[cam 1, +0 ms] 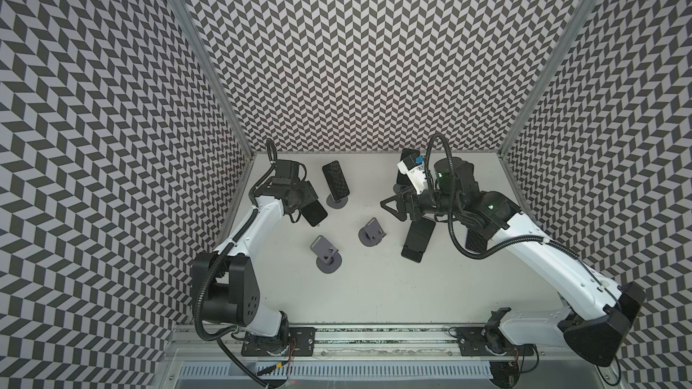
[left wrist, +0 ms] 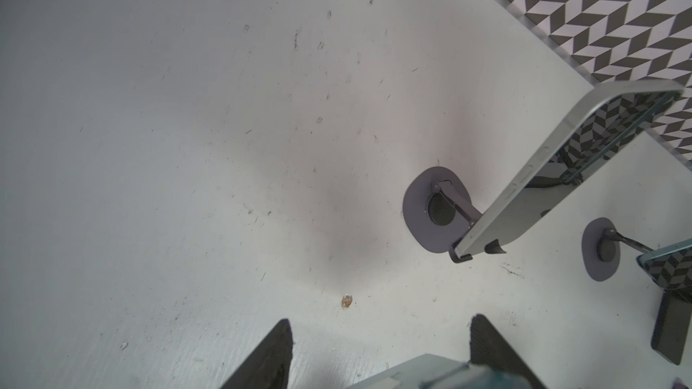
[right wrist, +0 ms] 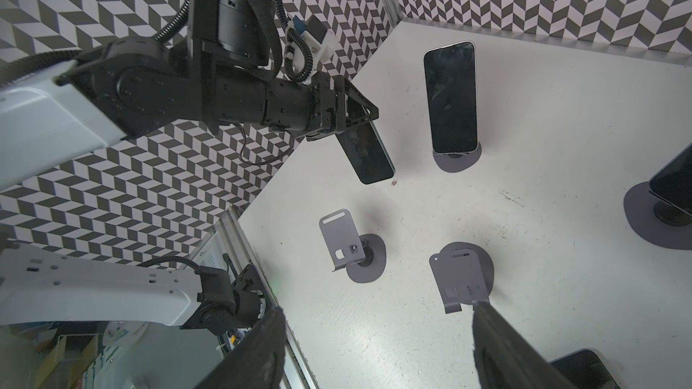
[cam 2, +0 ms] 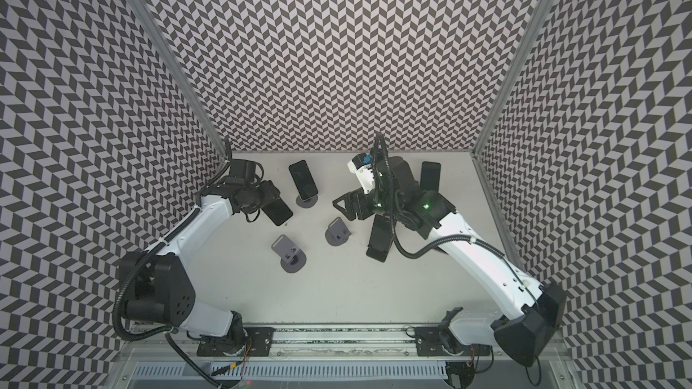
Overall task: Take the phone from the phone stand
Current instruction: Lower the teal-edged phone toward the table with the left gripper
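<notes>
My left gripper (cam 1: 304,204) is shut on the upper end of a dark phone (right wrist: 369,155), which hangs tilted over the table's left side, clear of any stand; its pale edge (left wrist: 419,374) shows between the fingers in the left wrist view. Just behind it, another phone (cam 1: 336,178) leans on a grey phone stand (cam 1: 336,202). A third phone (cam 2: 430,175) stands on a stand at the back right, partly hidden by my right arm. My right gripper (cam 1: 389,206) is open in mid-air over the table's middle, with nothing between its fingers (right wrist: 486,334).
Two empty grey stands (cam 1: 325,254) (cam 1: 371,233) sit mid-table. A dark phone (cam 1: 417,239) lies flat under the right arm, and another (cam 1: 473,241) beside it is mostly hidden. Patterned walls close in the left, back and right.
</notes>
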Motion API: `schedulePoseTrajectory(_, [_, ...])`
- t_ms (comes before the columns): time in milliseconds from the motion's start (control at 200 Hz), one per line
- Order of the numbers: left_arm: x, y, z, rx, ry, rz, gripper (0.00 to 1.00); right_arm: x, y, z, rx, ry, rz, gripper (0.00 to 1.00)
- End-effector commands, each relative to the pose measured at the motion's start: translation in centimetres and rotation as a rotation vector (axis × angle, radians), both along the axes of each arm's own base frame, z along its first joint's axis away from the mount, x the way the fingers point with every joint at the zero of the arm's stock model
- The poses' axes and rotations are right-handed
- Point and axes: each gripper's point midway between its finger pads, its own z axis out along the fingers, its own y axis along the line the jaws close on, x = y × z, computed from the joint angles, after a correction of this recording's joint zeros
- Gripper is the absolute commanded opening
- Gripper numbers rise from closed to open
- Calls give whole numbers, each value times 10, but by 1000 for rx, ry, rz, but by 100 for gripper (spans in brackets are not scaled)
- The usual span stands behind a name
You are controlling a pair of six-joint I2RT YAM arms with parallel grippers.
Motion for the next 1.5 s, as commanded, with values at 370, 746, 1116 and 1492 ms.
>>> schedulePoseTrajectory(370, [22, 13, -4, 56, 34, -39, 65, -9, 8, 30, 106, -74, 48, 76])
schedulePoseTrajectory(746, [24, 23, 0, 73, 11, -124, 65, -8, 8, 36, 92, -109, 61, 76])
schedulePoseTrajectory(1116, [28, 30, -5, 161, 27, -218, 64, -15, 7, 41, 84, -125, 73, 76])
schedulePoseTrajectory(1492, [23, 25, -24, 164, 97, -285, 63, -24, 1, 45, 93, -150, 73, 77])
